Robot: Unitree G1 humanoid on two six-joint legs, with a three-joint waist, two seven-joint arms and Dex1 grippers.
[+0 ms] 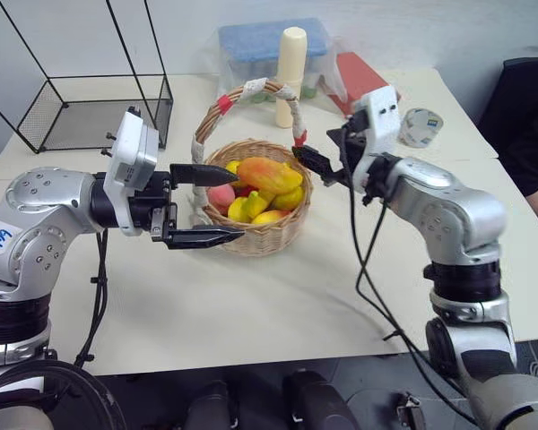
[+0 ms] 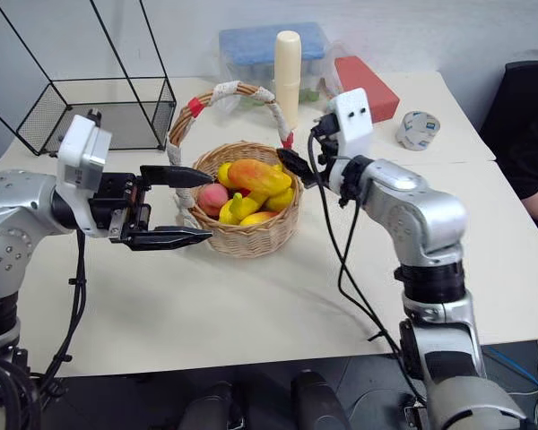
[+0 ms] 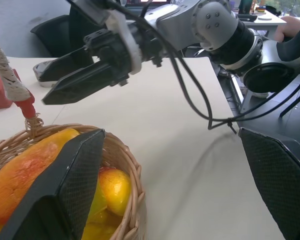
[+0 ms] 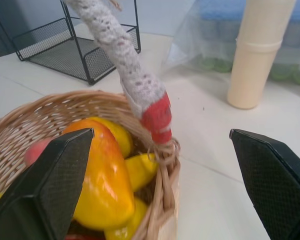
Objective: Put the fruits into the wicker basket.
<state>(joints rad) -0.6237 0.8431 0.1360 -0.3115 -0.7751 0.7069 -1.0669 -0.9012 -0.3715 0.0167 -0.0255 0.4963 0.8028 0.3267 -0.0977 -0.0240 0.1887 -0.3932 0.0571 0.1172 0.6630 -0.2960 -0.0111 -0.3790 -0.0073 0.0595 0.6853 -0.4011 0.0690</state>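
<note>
Wicker basket (image 1: 255, 235) — flanked by level left end effector (image 1: 203, 205), right end effector (image 1: 312, 165) — both open

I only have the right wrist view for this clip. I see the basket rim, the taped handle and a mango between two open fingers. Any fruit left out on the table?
Observer: None that I can see. From the head views the fruits sit in the wicker basket; the tabletop around it holds none.
Operator: Where is the other arm?
Observer: The left gripper hangs at the basket's opposite side, fingers spread wide, holding nothing.
Operator: Is my right gripper carrying anything?
Observer: No. The right gripper is open and empty beside the handle's red-taped base.
</note>
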